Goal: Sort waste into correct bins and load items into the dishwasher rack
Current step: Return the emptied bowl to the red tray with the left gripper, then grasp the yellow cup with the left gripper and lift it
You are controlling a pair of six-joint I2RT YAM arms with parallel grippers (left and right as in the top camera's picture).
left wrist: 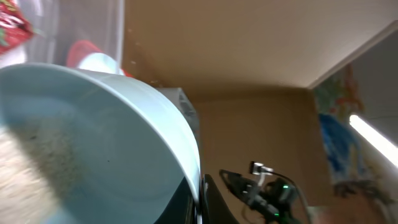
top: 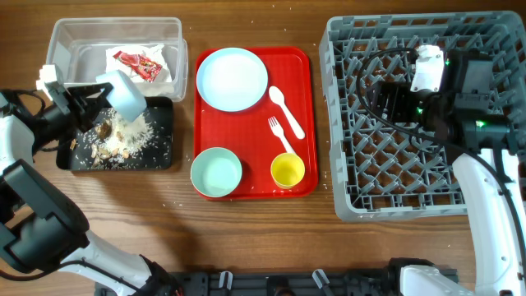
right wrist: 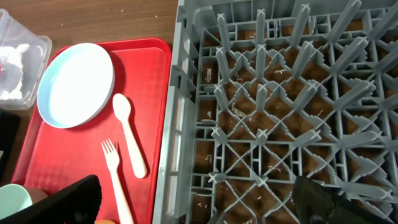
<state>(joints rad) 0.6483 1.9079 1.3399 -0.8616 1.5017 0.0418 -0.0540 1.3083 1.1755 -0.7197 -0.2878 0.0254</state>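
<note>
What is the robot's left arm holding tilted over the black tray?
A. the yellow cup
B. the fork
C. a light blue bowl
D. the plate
C: the left gripper holds the light blue bowl tilted over the black tray, above a heap of rice.

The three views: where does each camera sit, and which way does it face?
Overhead: above the table, facing straight down; both arms show, the left holding the light blue bowl over the black tray.
Left wrist: behind that bowl, facing sideways across the table; its jaws barely show.
Right wrist: above the dishwasher rack, facing down; open jaws at the bottom corners.
Shared: overhead and right wrist both show the plate on the red tray.
</note>
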